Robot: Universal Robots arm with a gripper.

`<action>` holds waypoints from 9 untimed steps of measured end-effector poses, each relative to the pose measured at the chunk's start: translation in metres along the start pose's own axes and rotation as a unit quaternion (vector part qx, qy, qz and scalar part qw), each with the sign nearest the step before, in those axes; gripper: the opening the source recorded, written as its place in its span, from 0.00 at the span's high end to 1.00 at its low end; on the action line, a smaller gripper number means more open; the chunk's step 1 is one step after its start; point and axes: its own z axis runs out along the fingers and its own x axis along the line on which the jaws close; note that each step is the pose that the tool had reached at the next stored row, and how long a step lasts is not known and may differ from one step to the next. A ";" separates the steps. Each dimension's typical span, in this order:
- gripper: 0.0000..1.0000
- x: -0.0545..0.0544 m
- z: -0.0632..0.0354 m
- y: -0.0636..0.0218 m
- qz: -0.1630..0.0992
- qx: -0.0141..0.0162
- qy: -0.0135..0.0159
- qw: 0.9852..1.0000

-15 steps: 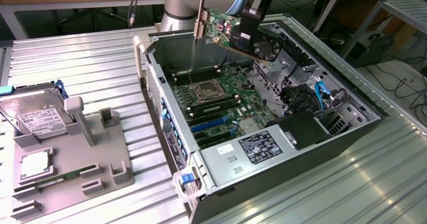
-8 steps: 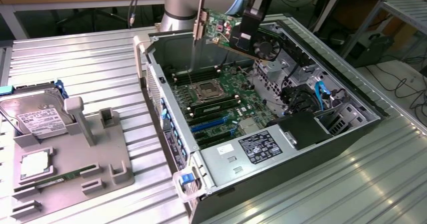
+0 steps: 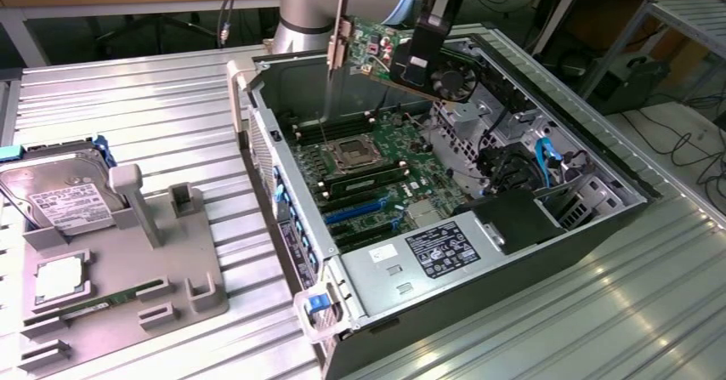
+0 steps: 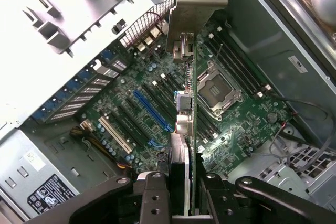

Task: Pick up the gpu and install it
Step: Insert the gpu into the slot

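Observation:
The gpu (image 3: pixel 392 61), a green card with a black cooler, round fan and silver end bracket, hangs tilted above the open computer case (image 3: pixel 590 227). My gripper (image 3: pixel 433 33) is shut on it from above, near the fan end. In the wrist view the gpu (image 4: pixel 187 124) appears edge-on between my fingers (image 4: pixel 152 198), with my gripper (image 4: pixel 182 200) closed around it. Its silver bracket (image 4: pixel 197 3) points toward the case's rear wall. Below it lies the motherboard (image 4: pixel 247 119) with a blue expansion slot (image 4: pixel 152 109), and the card is well clear of the board.
The motherboard (image 3: pixel 375 172) carries a CPU socket (image 3: pixel 352 153) and blue slots (image 3: pixel 363 210). A power supply (image 3: pixel 431 257) fills the case's near end. On the exterior view's left, a grey fixture tray (image 3: pixel 170 269) holds a hard drive (image 3: pixel 63 195), a CPU (image 3: pixel 63 280) and a memory stick (image 3: pixel 97 305).

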 end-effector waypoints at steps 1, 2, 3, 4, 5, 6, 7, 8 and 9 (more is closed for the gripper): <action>0.73 0.000 0.0000 0.0000 -0.002 0.000 0.000 1.000; 0.73 0.000 0.0000 0.0000 -0.004 0.000 0.000 1.000; 0.73 0.000 0.0000 0.0000 -0.006 0.000 0.000 1.000; 0.73 0.000 0.0000 0.0000 -0.009 0.000 0.000 1.000; 0.73 0.000 0.0000 0.0000 -0.011 0.000 0.000 1.000; 0.73 0.000 0.0000 0.0000 -0.013 0.000 0.001 1.000; 0.73 0.000 0.0000 0.0000 -0.015 0.000 0.001 1.000; 0.73 0.000 0.0000 0.0000 -0.017 0.000 0.001 1.000; 0.73 0.000 0.0000 0.0000 -0.021 0.000 0.001 1.000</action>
